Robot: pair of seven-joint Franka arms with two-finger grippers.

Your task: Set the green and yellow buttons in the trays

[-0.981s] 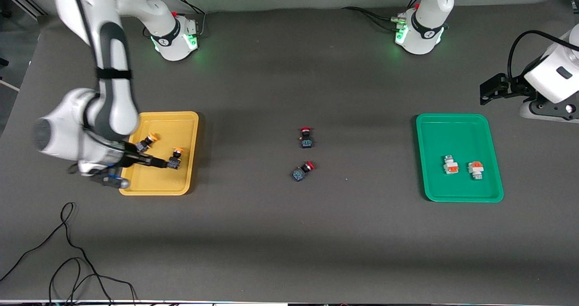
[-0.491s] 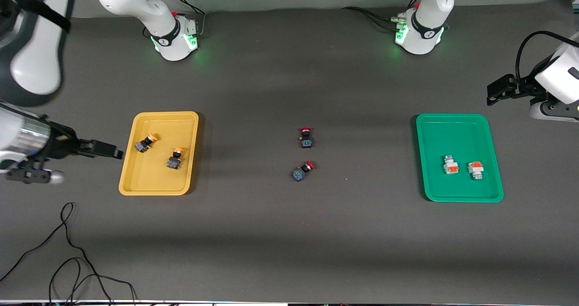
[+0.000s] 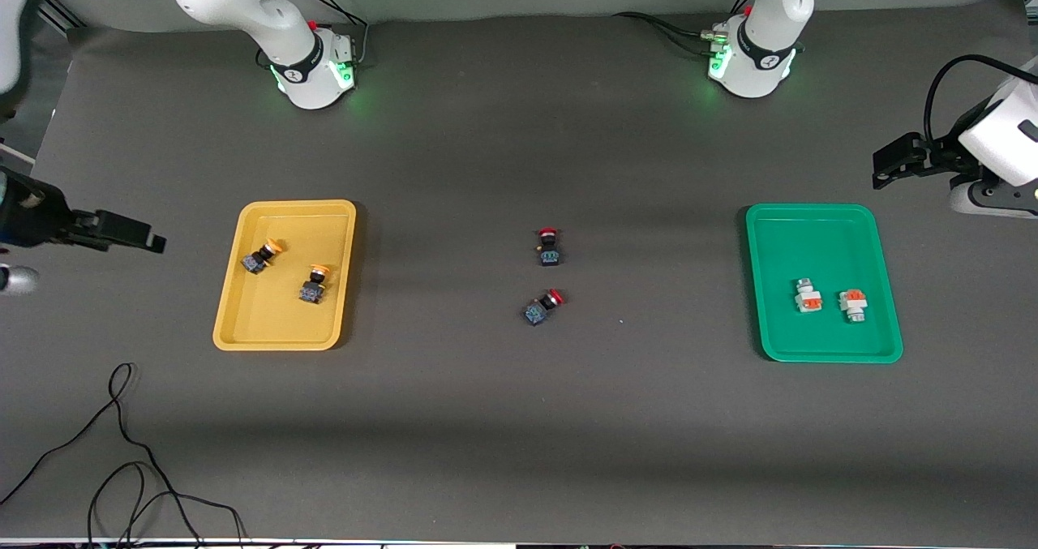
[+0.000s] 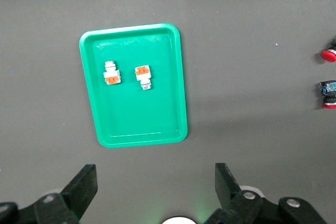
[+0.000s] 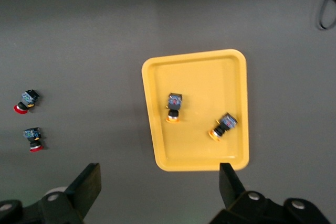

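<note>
Two black buttons with yellow-orange caps [image 3: 261, 257] [image 3: 313, 285] lie in the yellow tray [image 3: 284, 334]. Two white-grey buttons with orange blocks [image 3: 808, 296] [image 3: 853, 303] lie in the green tray [image 3: 823, 346]. My right gripper [image 3: 142, 238] hangs open and empty over the bare table just outside the yellow tray [image 5: 194, 72], at the right arm's end. My left gripper [image 3: 885, 168] is also open and empty, up over the table off a corner of the green tray [image 4: 136, 124], at the left arm's end.
Two black switches with red caps [image 3: 549, 247] [image 3: 543, 306] lie on the dark mat midway between the trays. A black cable [image 3: 122, 452] loops near the front edge at the right arm's end. Both arm bases [image 3: 312, 66] [image 3: 750, 62] stand along the back.
My right gripper has lifted out of the yellow tray and swung off toward the right arm's end of the table, leaving both yellow-capped buttons in place. My left gripper drifted slightly outward.
</note>
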